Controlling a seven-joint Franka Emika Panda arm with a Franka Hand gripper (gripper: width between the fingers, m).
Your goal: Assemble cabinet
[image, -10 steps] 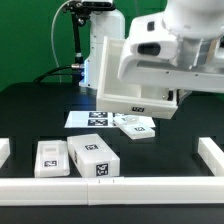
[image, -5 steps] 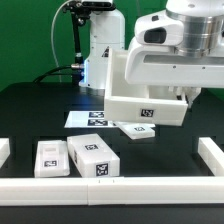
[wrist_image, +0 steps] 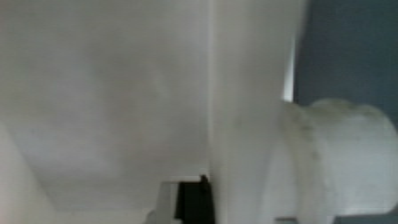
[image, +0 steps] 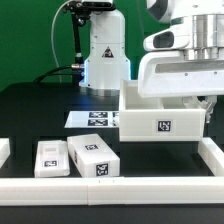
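Note:
The cabinet (image: 160, 112), a large white box frame with a square tag on its near face, hangs above the table at the exterior view's right. My gripper (image: 204, 99) comes down from the white arm (image: 186, 38) and is shut on the cabinet's upper right part. One fingertip shows outside the frame's right wall. In the wrist view the cabinet's white wall (wrist_image: 125, 100) fills almost everything, with a dark sliver low down and a strip of dark table beside it.
The marker board (image: 88, 118) lies on the black table, partly behind the cabinet. Two small white tagged blocks (image: 52, 157) (image: 94, 157) sit near the front. White rails (image: 110, 188) (image: 211, 152) border the work area. The robot base (image: 103, 52) stands at the back.
The cabinet has swung with the arm toward the exterior view's right and turned, so its tagged face now looks at the camera. It now hides the small tagged part next to the marker board.

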